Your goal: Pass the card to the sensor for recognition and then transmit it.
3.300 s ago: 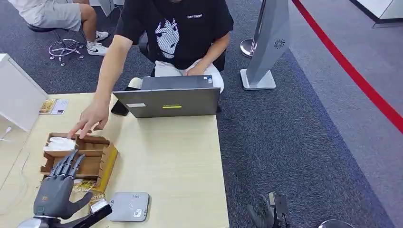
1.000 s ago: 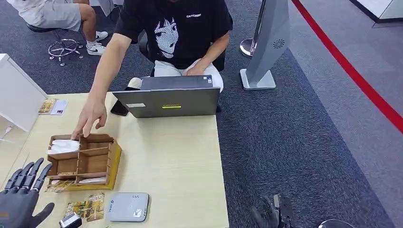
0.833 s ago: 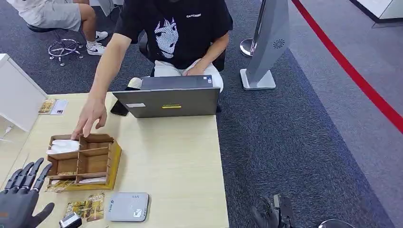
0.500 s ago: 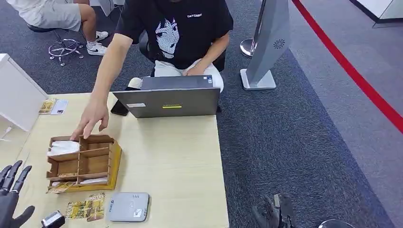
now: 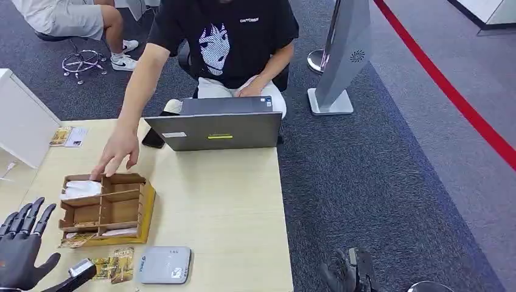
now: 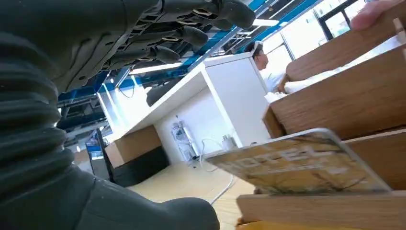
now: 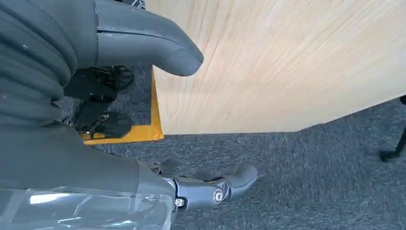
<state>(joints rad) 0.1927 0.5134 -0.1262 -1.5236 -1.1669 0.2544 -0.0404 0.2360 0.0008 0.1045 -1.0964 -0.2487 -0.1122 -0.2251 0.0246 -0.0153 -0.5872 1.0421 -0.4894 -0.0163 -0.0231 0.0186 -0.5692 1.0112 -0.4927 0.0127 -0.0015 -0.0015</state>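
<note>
Left hand (image 5: 21,246): seen at the table's near left corner, fingers spread apart, nothing held; it hovers just beside the wooden organiser.
Right hand (image 7: 210,187): seen hanging by the table edge above the carpet; it is spread open.
Table (image 5: 219,201): pale wood.
Organiser (image 5: 106,210): a person's hand (image 5: 118,149) is placed at its far rim.
Sensor (image 5: 164,265): a grey flat pad, lying just beside the card.
Card (image 5: 115,266): lying flat by the organiser's near side; judged light, thin, stiff and slick, best pinched by one lifted edge.
</note>
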